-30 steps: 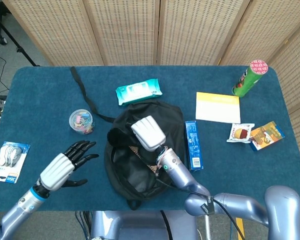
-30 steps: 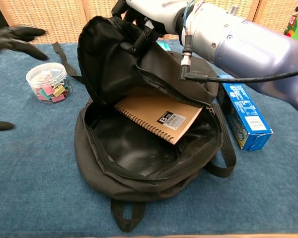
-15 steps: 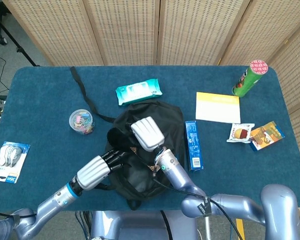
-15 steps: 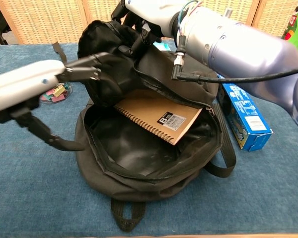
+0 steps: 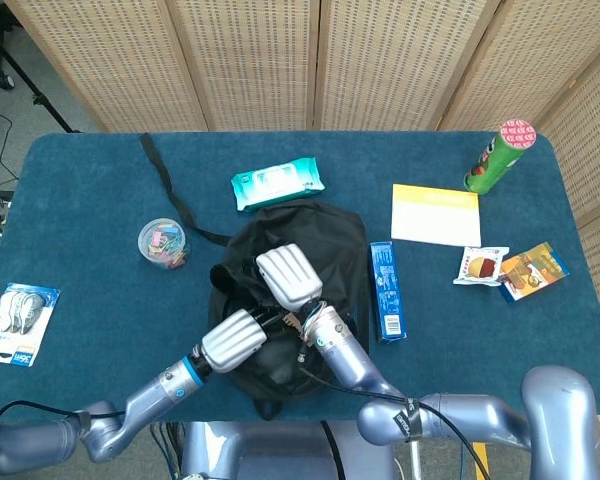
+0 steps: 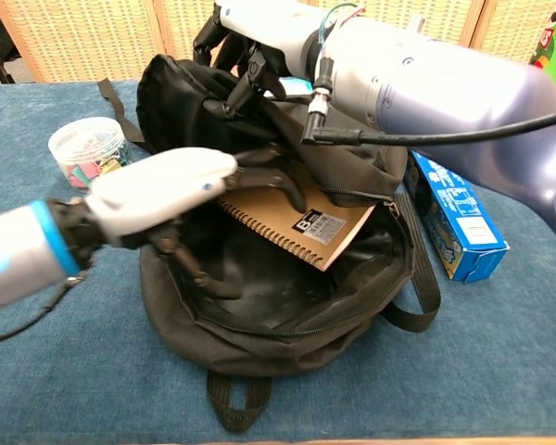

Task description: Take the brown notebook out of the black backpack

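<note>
The black backpack (image 6: 287, 338) lies in the middle of the table with its mouth open toward me. Inside, the brown spiral notebook (image 6: 310, 227) rests tilted against the back wall, label up. My right hand (image 6: 250, 32) grips the upper flap and holds it raised; the head view shows that hand (image 5: 288, 277) over the backpack (image 5: 330, 240). My left hand (image 6: 167, 195) reaches into the opening with fingers spread, and its fingertips (image 6: 287, 185) lie over the notebook's left top edge. Nothing is gripped in it. From the head view this left hand (image 5: 235, 340) sits at the bag's front left.
A jar of coloured clips (image 6: 85, 144) stands left of the bag and a blue box (image 6: 459, 218) lies just to its right. Further off are a wipes pack (image 5: 277, 184), a yellow pad (image 5: 435, 214), a chips can (image 5: 500, 155) and snack packets (image 5: 520, 268).
My left hand has swung in from the left side of the table into the bag's opening, reaching the notebook. The right hand keeps the flap raised.
</note>
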`<state>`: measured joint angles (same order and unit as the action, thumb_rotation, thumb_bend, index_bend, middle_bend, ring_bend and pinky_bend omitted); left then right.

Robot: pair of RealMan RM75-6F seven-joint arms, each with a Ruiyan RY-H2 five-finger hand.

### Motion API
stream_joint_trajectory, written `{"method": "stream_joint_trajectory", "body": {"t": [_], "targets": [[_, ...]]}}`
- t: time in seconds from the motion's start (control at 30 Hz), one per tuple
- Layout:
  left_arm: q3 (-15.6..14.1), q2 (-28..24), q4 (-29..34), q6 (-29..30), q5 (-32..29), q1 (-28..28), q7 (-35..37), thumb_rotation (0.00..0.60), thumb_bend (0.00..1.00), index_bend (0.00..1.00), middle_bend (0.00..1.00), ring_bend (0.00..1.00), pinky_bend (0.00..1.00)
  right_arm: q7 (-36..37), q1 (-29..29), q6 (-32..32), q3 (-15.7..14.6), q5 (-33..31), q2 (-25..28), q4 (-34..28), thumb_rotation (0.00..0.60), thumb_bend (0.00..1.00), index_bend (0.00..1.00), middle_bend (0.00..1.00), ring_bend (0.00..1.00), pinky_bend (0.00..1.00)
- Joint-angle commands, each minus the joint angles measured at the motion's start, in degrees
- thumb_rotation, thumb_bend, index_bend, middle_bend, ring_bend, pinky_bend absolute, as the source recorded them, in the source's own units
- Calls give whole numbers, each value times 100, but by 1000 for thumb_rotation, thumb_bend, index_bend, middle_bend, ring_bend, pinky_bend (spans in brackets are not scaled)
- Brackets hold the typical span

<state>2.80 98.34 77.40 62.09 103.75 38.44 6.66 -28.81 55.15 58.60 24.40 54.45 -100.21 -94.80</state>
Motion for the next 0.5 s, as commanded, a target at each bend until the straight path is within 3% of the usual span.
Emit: {"method": "stream_joint_trajectory", "body": {"t": [0.03, 0.27, 0.5], "targets": [[138, 346, -281, -186, -207, 203, -191, 600, 96, 302, 58, 86, 142, -32, 48, -4, -2, -131, 74, -109, 600, 465, 657, 690, 702, 759], [181, 614, -548, -285, -334, 393, -359, 600, 99, 309, 60, 86, 142, -24, 112, 65, 2, -256, 129, -166, 600, 464, 657, 690, 702, 759], [264, 1060, -1205, -205, -459, 564, -644, 600, 100, 314, 61, 86, 142, 33, 174, 157, -2, -333, 175, -223, 600, 465, 657, 690, 702, 759]]}}
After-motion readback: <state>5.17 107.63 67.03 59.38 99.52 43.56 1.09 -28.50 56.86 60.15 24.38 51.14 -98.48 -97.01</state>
